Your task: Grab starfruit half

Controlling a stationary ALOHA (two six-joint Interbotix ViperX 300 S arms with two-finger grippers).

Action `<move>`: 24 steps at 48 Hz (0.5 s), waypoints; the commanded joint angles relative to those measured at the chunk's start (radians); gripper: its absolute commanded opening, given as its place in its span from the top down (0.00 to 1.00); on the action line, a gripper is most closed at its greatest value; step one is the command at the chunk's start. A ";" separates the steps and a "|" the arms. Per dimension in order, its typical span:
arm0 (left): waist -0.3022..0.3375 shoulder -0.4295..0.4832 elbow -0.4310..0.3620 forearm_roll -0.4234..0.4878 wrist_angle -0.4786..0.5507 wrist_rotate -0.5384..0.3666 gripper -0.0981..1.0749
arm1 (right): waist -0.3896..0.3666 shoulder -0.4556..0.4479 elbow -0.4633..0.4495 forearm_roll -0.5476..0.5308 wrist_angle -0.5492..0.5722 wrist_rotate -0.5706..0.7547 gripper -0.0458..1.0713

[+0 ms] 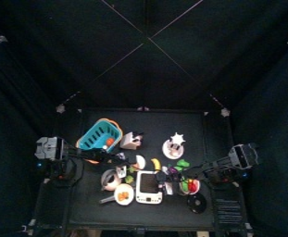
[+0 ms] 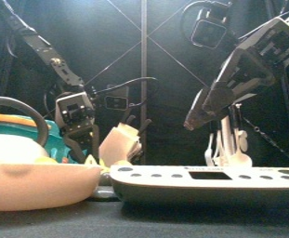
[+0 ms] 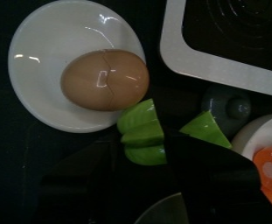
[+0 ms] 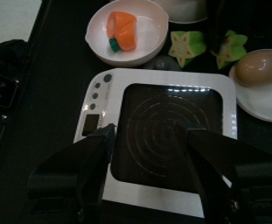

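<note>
The starfruit half (image 1: 176, 141) is a green star-shaped piece lying on the black table between the white plate and the bowl with an orange piece. It shows in both wrist views. My left gripper (image 3: 149, 188) is down at the green pieces (image 3: 142, 133), with one between its fingers, next to a white plate (image 3: 38, 83) holding a brown egg-like piece (image 3: 103, 77). My right gripper (image 4: 149, 153) is open and empty above the white toy cooktop. The left gripper is right at the starfruit half and the right gripper is well apart from it.
A bowl with an orange piece (image 4: 124, 31) and two green star-like pieces (image 4: 187, 45) lie beyond the cooktop. In the front view the cooktop (image 2: 203, 181) and a cream dish (image 2: 35, 186) stand near the front edge. The left arm (image 1: 59, 159) and right arm (image 1: 232, 162) flank the table.
</note>
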 commanded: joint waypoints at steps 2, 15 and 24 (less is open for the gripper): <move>0.005 -0.011 -0.020 -0.005 -0.002 -0.002 0.27 | -0.002 -0.014 -0.009 0.002 -0.003 0.000 0.16; -0.006 -0.069 -0.018 -0.002 0.017 -0.002 0.27 | -0.003 -0.011 -0.008 0.009 -0.003 -0.002 0.16; -0.006 -0.118 -0.009 0.006 0.018 0.000 0.27 | -0.003 -0.008 -0.008 0.009 -0.003 -0.002 0.16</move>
